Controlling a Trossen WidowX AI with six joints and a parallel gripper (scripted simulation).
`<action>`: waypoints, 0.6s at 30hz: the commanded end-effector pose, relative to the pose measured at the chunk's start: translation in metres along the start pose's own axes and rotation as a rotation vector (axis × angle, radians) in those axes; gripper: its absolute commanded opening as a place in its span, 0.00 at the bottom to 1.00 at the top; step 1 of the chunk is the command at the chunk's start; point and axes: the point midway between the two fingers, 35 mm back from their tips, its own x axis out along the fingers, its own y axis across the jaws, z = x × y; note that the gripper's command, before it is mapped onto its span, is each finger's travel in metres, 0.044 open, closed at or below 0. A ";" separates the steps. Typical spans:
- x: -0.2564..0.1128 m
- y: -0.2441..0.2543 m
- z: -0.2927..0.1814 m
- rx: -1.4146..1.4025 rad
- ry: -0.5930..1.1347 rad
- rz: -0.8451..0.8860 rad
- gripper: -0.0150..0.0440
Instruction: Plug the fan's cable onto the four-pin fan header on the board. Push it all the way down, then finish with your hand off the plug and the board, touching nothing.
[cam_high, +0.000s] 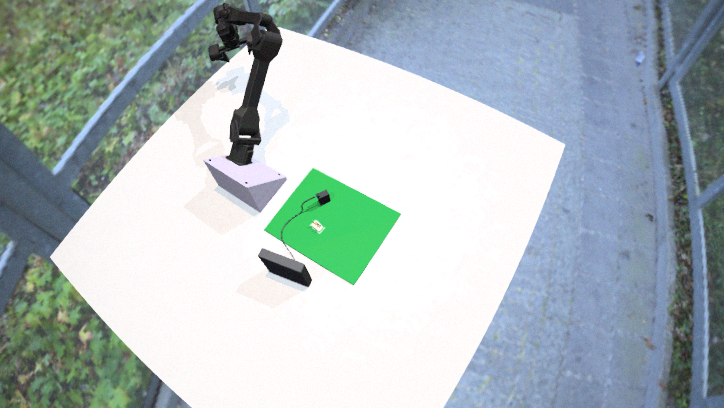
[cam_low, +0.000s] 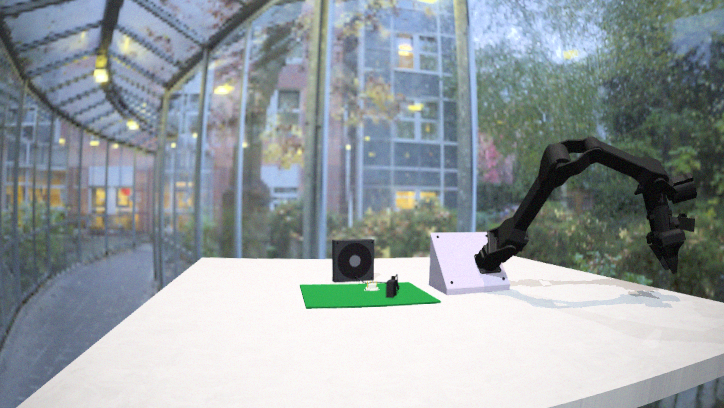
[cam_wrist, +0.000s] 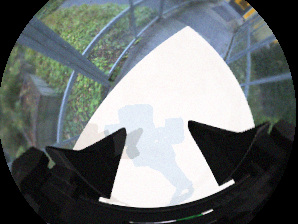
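The green board (cam_high: 357, 243) (cam_low: 334, 299) lies flat on the table. The small whitish header (cam_high: 317, 226) (cam_low: 371, 286) sits on it, with nothing on top that I can make out. The black plug (cam_high: 323, 197) (cam_low: 391, 287) stands on the board a short way from the header, at the end of the thin dark cable (cam_high: 282, 233). The cable runs to the black fan (cam_high: 283, 267) (cam_low: 353, 261), which stands upright beside the board. My gripper (cam_wrist: 157, 127) (cam_low: 670, 267) is open and empty, far from the plug and board, on the far side of the arm's base and above the table. Pin detail is too small to see.
The lilac wedge-shaped base mount (cam_high: 248, 182) (cam_low: 455, 273) stands between my gripper and the board, close to a board corner. The cable curves over the board's edge. In the wrist view, the white table (cam_wrist: 165, 75) with the arm's shadow shows beyond the fingers.
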 end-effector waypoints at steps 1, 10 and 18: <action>0.000 0.000 0.000 0.000 0.000 0.000 0.98; 0.019 -0.037 -0.012 0.012 0.047 0.014 1.00; 0.043 -0.113 -0.037 0.074 0.092 0.001 1.00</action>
